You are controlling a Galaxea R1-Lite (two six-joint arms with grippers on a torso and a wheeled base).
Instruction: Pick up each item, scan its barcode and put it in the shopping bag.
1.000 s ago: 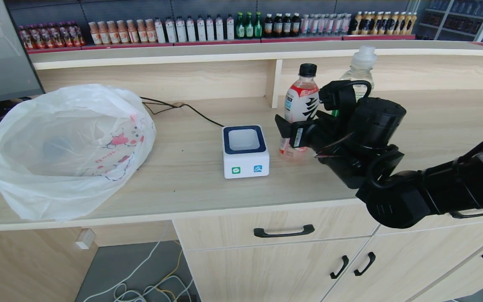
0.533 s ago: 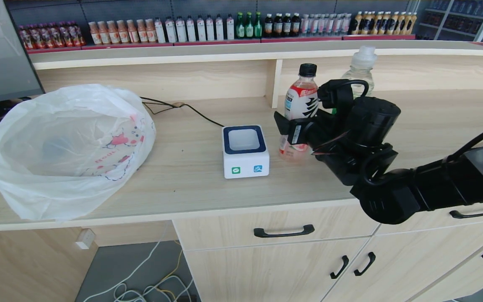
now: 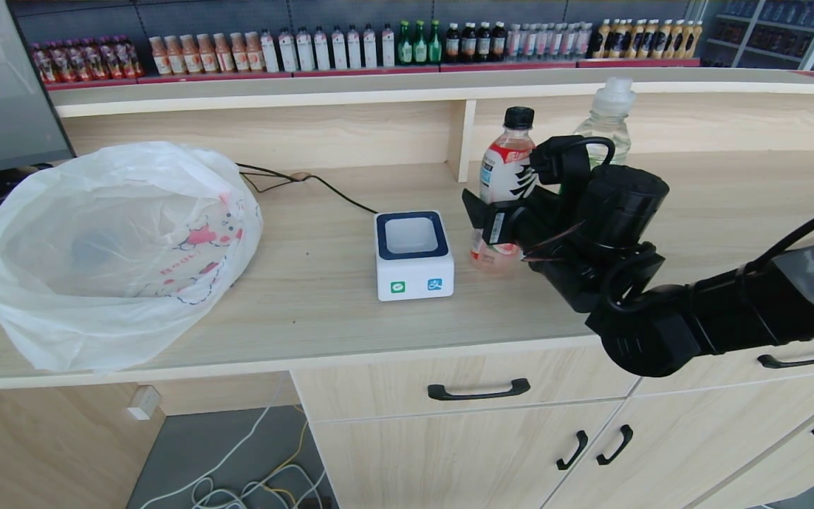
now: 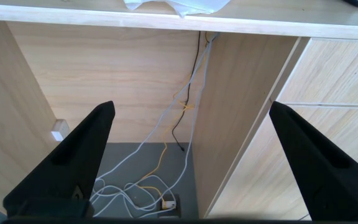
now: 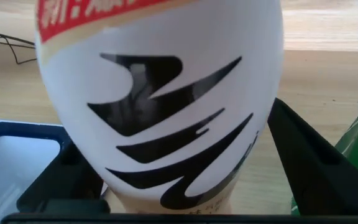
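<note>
A pink drink bottle [image 3: 507,170] with a black cap and a white label stands upright on the wooden counter [image 3: 308,297], just right of the white and blue barcode scanner [image 3: 413,254]. My right gripper [image 3: 509,194] is open, with one finger on each side of the bottle's lower body. In the right wrist view the bottle [image 5: 166,93] sits between the two black fingers [image 5: 316,168], with the scanner's corner [image 5: 11,149] beside it. A white plastic shopping bag [image 3: 110,247] lies open at the counter's left. My left gripper [image 4: 191,162] is open, low in front of the cabinet.
A clear bottle [image 3: 608,116] with a green label stands behind the right arm. A black cable [image 3: 308,180] runs from the scanner toward the back. A raised shelf ledge [image 3: 407,92] borders the counter's rear. Loose cables [image 4: 148,180] lie on the floor under the counter.
My right gripper has barely moved, and its fingers are still around the pink bottle. The bottle, scanner and bag have not moved.
</note>
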